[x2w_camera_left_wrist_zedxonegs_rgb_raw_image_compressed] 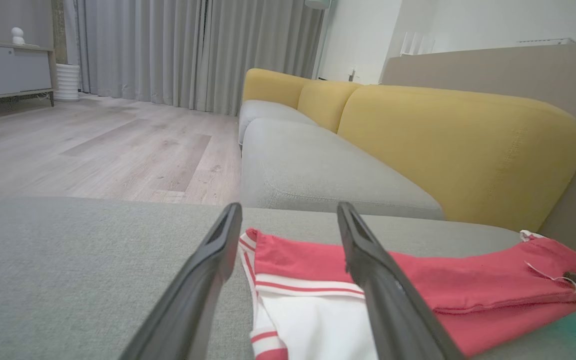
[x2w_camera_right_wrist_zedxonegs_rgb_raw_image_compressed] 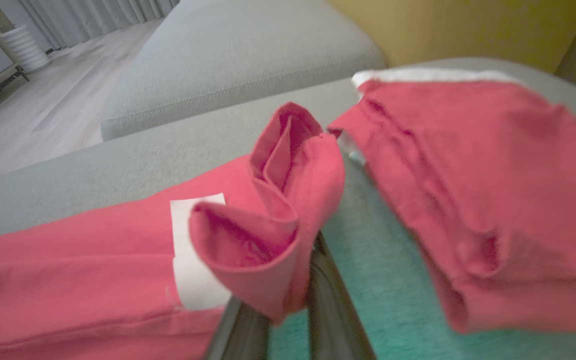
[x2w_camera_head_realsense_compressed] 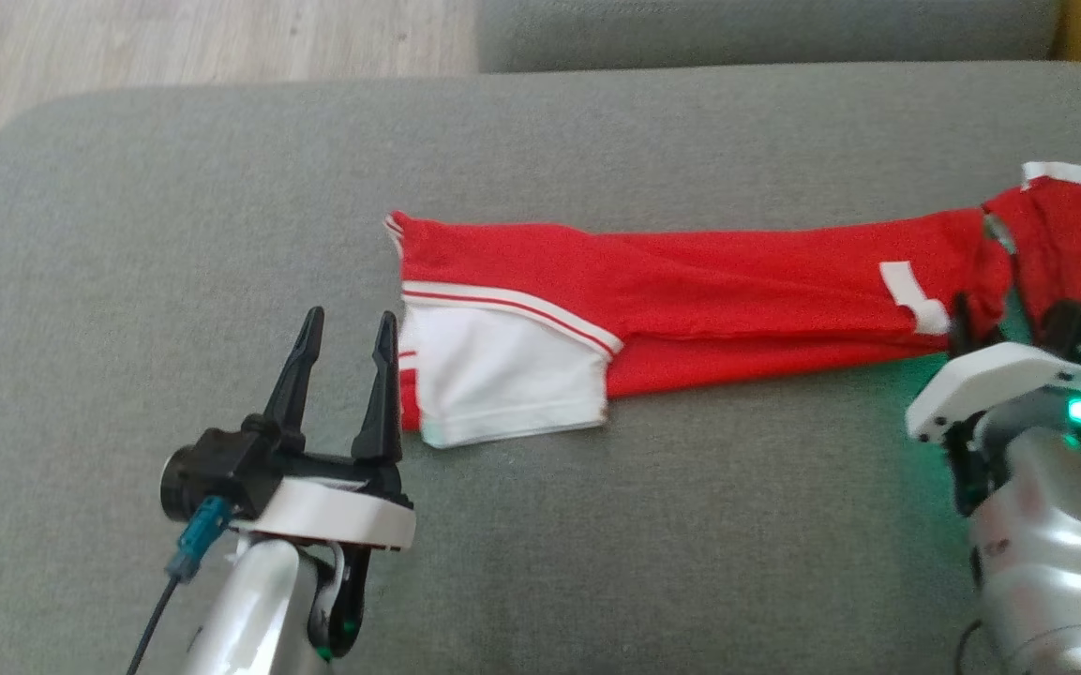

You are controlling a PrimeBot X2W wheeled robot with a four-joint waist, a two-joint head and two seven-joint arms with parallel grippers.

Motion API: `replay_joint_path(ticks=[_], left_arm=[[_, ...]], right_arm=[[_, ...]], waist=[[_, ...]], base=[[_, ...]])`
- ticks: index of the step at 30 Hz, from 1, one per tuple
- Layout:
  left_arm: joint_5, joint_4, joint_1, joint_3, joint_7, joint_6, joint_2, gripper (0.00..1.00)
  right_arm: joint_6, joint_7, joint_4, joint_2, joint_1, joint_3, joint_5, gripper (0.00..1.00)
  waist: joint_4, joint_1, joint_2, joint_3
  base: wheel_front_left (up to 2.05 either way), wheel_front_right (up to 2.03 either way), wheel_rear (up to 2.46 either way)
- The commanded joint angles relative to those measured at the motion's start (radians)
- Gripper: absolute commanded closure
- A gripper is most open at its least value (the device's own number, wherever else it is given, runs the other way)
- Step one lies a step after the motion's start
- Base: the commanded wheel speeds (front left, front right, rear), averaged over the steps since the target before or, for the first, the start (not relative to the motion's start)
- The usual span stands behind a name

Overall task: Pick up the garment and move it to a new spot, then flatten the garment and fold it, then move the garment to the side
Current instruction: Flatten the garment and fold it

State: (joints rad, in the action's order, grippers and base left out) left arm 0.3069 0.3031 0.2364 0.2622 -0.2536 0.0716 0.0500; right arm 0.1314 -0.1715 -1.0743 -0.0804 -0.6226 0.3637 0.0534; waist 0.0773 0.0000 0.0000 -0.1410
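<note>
Garment (x2w_camera_head_realsense_compressed: 690, 291): lay as a long red strip across the middle of the grey cushion (x2w_camera_head_realsense_compressed: 221, 187), ending at the right gripper, with the white sleeve panel (x2w_camera_head_realsense_compressed: 502, 370) nearest the front.

Right gripper (x2w_camera_right_wrist_zedxonegs_rgb_raw_image_compressed: 288, 310): fingers drawn together on a bunched red fold at the right end. The tips were buried in cloth, so the depth of the bite was probably shallow.

Left gripper (x2w_camera_head_realsense_compressed: 351, 319): fingers apart, holding nothing, just beside the white panel.

Risk: the small fold could slip out on lifting. With the left end unheld, a one-sided pull would drag and crumple the strip.

Count: two garments, two grippers, one white patch (x2w_camera_head_realsense_compressed: 910, 295).
</note>
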Motion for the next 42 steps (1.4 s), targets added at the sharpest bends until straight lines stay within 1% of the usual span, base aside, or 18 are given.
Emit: replay_joint_path(ticks=[1, 7, 10, 15, 21, 25, 29, 34, 38, 42], left_arm=[[-0.006, -0.03, 0.013, -0.035, -0.008, 0.0, 0.002, 0.0], [0.001, -0.032, -0.012, -0.032, -0.008, -0.002, 0.001, 0.0], [0.006, -0.036, -0.024, -0.024, -0.008, -0.004, 0.001, 0.0], [0.014, -0.036, -0.037, -0.008, -0.008, -0.011, 0.0, 0.0], [0.007, -0.029, -0.051, -0.005, -0.008, -0.012, 0.0, 0.0], [0.005, -0.029, -0.061, -0.01, -0.008, -0.011, 0.0, 0.0], [0.007, -0.029, -0.069, -0.013, -0.008, -0.011, 0.0, 0.0], [0.007, -0.026, -0.073, -0.013, -0.008, -0.01, 0.003, 0.0], [0.008, -0.022, -0.066, -0.003, -0.008, -0.006, 0.004, 0.0], [0.01, -0.016, -0.052, 0.013, -0.006, -0.004, 0.003, 0.0]], right_arm=[[-0.001, -0.018, 0.036, -0.02, -0.029, -0.022, 0.004, 1.0], [-0.001, -0.016, 0.084, -0.087, 0.025, -0.037, -0.012, 1.0], [-0.001, -0.009, 0.116, -0.108, 0.056, -0.029, -0.024, 1.0], [-0.001, 0.006, 0.173, -0.083, 0.085, -0.044, -0.046, 1.0], [-0.001, 0.018, 0.253, -0.021, 0.109, -0.117, -0.072, 1.0], [-0.001, 0.037, 0.311, 0.015, 0.125, -0.203, -0.102, 1.0], [-0.001, 0.063, 0.362, 0.029, 0.142, -0.319, -0.158, 1.0], [-0.001, 0.089, 0.398, 0.03, 0.158, -0.535, -0.319, 1.0], [-0.001, 0.091, 0.379, 0.03, 0.148, -0.646, -0.404, 1.0], [-0.001, 0.073, 0.312, 0.03, 0.113, -0.7, -0.457, 1.0]], waist=[[-0.015, 0.0, 0.0, 0.017], [-0.049, 0.0, 0.0, 0.068], [-0.06, 0.0, 0.0, 0.087], [-0.065, 0.0, 0.0, 0.11], [-0.04, 0.0, 0.0, 0.153], [-0.013, 0.0, 0.0, 0.178], [0.019, 0.0, 0.0, 0.196], [0.058, 0.0, 0.0, 0.2], [0.096, 0.0, 0.0, 0.187], [0.14, 0.0, 0.0, 0.166]], base=[[0.0, 0.0, 0.0], [0.0, 0.0, 0.0], [0.0, 0.0, 0.0], [0.0, 0.0, 0.0], [0.0, 0.0, 0.0], [0.0, 0.0, 0.0], [0.0, 0.0, 0.0], [0.0, 0.0, 0.0], [0.0, 0.0, 0.0], [0.0, 0.0, 0.0]])
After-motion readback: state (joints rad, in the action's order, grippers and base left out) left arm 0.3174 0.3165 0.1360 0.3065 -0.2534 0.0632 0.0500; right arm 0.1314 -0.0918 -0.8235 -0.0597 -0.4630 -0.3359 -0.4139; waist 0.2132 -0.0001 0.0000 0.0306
